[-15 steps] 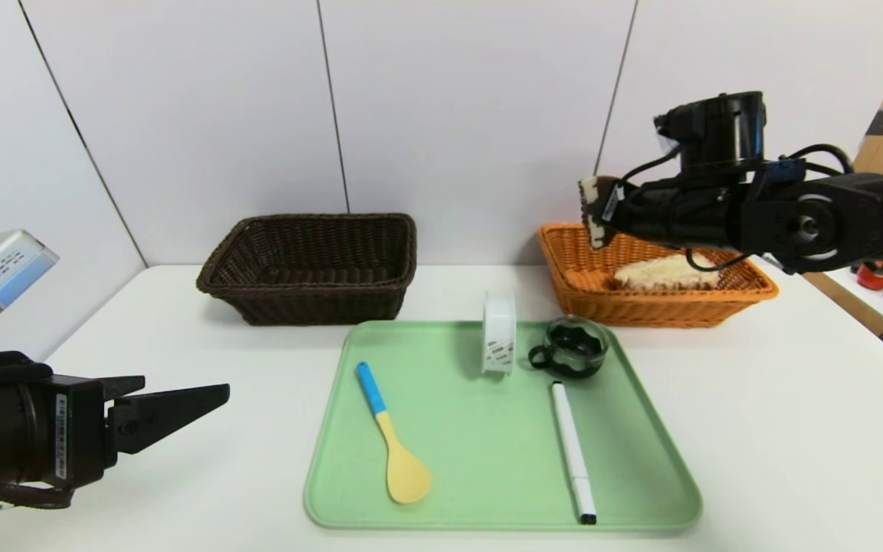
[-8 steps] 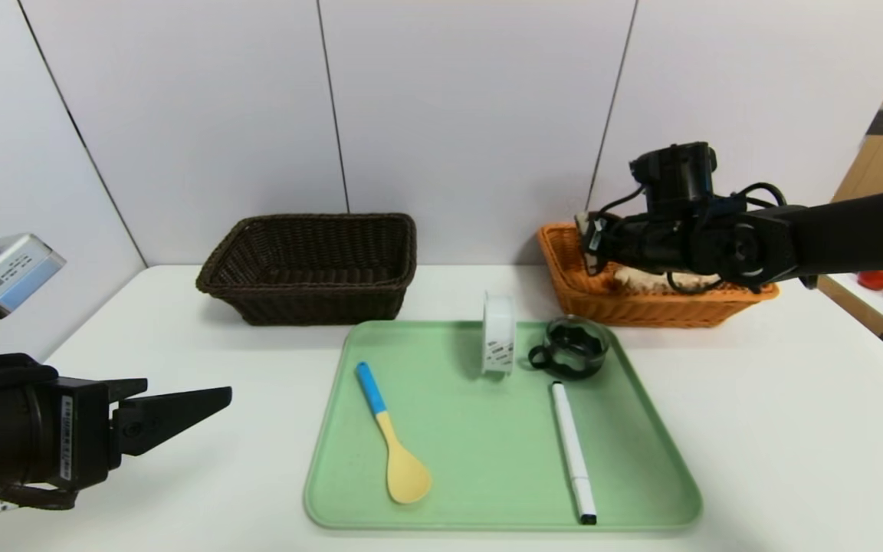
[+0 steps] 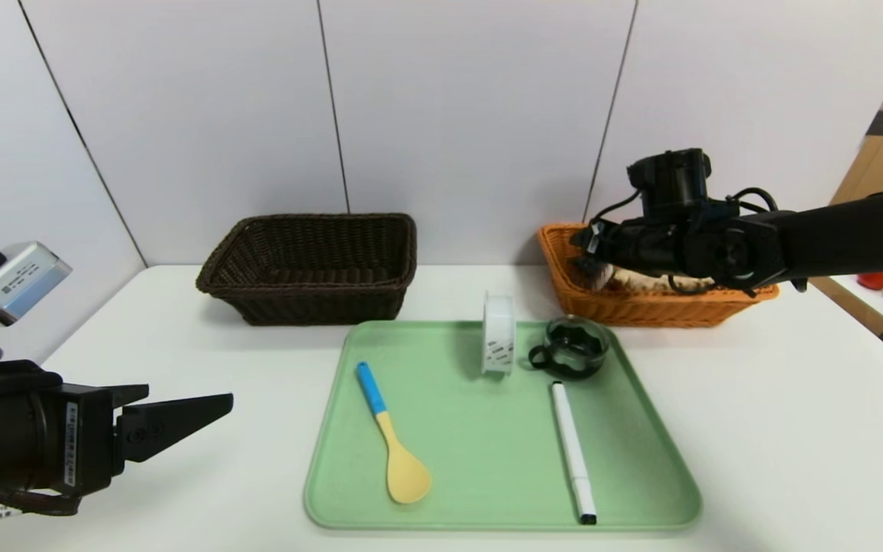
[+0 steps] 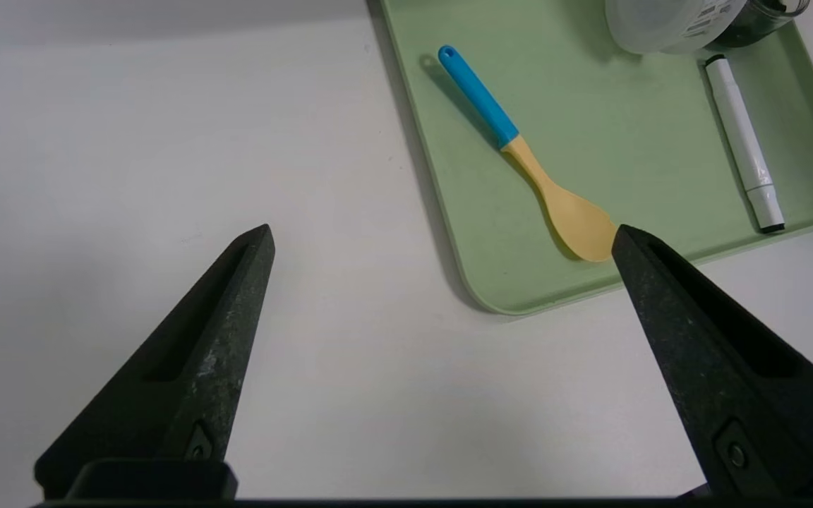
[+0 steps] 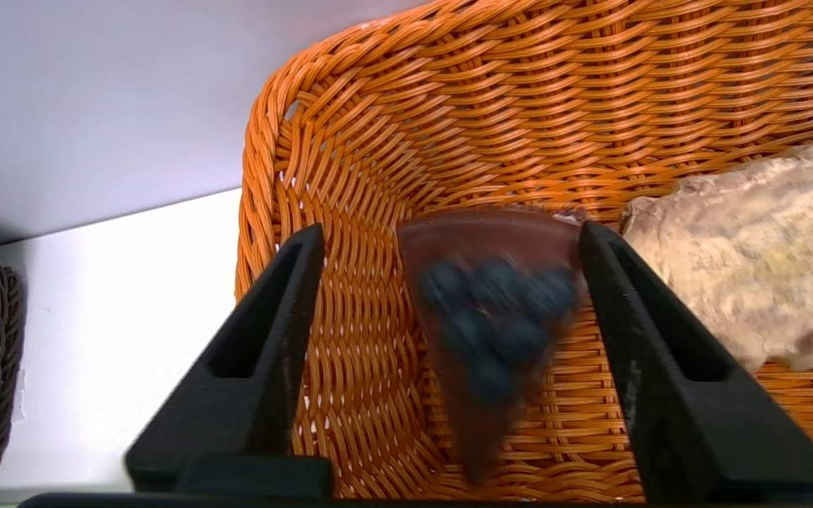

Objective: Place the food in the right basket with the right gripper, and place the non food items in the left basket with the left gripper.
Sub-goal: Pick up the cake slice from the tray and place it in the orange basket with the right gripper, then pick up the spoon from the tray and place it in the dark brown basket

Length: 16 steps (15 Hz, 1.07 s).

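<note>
My right gripper [image 3: 587, 253] [image 5: 449, 229] hangs inside the left end of the orange right basket [image 3: 641, 310] [image 5: 350, 176], open. A dark brown cake slice with blueberries [image 5: 495, 317] shows blurred between the spread fingers, over the basket floor, close to one finger. A pale bread piece [image 5: 752, 268] [image 3: 641, 280] lies in the same basket. My left gripper [image 3: 211, 402] [image 4: 442, 231] stands open and empty over the table, left of the green tray [image 3: 487, 460]. On the tray lie a blue-handled spoon [image 3: 388, 429] [image 4: 540, 190], a tape roll [image 3: 499, 333], a dark cup [image 3: 576, 349] and a white marker [image 3: 572, 452].
The dark brown left basket [image 3: 311, 299] stands at the back left with nothing showing inside. A white wall runs close behind both baskets. Clutter lies off the table's far right edge.
My right arm came down from above the orange basket into its left end. Its fingers then spread and released the cake slice. The left arm barely moved.
</note>
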Tool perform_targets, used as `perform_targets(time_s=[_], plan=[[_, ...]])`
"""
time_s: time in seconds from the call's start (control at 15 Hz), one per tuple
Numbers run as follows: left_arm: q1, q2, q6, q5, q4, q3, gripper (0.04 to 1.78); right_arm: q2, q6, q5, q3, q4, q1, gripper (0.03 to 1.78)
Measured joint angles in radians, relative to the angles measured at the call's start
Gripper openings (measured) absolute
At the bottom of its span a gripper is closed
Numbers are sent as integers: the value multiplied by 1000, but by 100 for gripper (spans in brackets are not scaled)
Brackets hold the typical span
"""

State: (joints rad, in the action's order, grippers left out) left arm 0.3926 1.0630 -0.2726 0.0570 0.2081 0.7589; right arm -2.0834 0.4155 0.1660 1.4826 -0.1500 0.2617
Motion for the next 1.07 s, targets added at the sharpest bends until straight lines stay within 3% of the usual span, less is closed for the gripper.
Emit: perform_targets(time_s=[0.47, 0.6, 0.73, 0.93, 1.07], plan=[[0, -3, 0, 0, -15, 6, 169, 53, -2, 129, 40, 13, 13, 154], [0, -2, -29, 13, -23, 19, 169, 103, -19, 141, 49, 80, 29, 158], [0, -1, -120, 41, -15, 43, 169, 164, -34, 137, 68, 262, 44, 161], [8, 1, -188, 57, 59, 109, 169, 259, -15, 110, 148, 629, 82, 164], [21, 6, -183, 49, 100, 145, 169, 320, 37, 10, 204, 890, 120, 166]])
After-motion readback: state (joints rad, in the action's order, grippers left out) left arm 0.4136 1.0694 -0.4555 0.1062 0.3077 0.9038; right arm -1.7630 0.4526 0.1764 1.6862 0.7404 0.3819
